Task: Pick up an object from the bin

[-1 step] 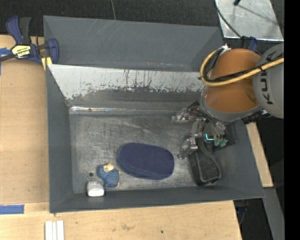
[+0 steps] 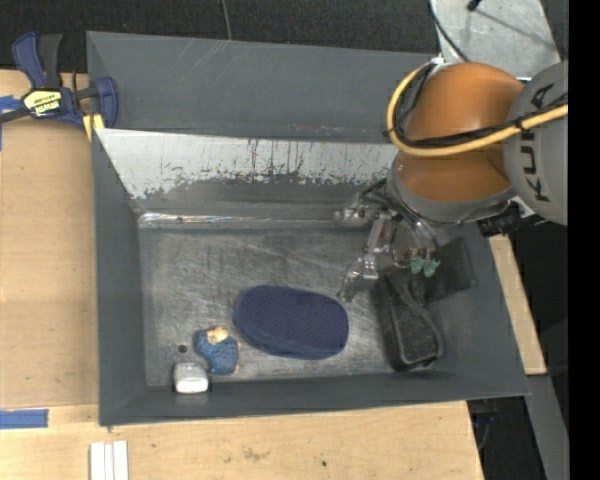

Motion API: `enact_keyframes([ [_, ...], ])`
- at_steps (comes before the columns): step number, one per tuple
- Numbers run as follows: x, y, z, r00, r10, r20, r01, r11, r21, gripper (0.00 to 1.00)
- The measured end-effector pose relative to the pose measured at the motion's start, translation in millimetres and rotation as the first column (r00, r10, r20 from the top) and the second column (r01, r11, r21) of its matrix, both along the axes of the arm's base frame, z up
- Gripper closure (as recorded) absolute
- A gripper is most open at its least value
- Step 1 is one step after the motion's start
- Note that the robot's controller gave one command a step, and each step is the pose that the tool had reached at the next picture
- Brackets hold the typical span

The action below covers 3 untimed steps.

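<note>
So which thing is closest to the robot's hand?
The long black object, right beside the hand; the blue oval pad lies farther left.

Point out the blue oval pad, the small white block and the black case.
blue oval pad [image 2: 290,323], camera view, middle of its top.
small white block [image 2: 191,378], camera view, its top face.
black case [image 2: 412,338], camera view, its lower half.
</note>
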<state>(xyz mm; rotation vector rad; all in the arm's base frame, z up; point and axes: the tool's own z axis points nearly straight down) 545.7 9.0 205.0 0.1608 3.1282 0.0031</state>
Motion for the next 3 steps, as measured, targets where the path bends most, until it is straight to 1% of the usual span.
enact_keyframes([
  [1,-25.2,82.9,-131.0,0.951,0.309,-0.007,-0.309,0.951,-0.007,0.0],
  [2,-22.7,85.0,-127.0,0.952,0.308,0.002,-0.308,0.952,-0.004,1.0],
  [3,-7.7,74.8,12.5,0.935,0.354,0.002,-0.354,0.935,-0.004,1.0],
])
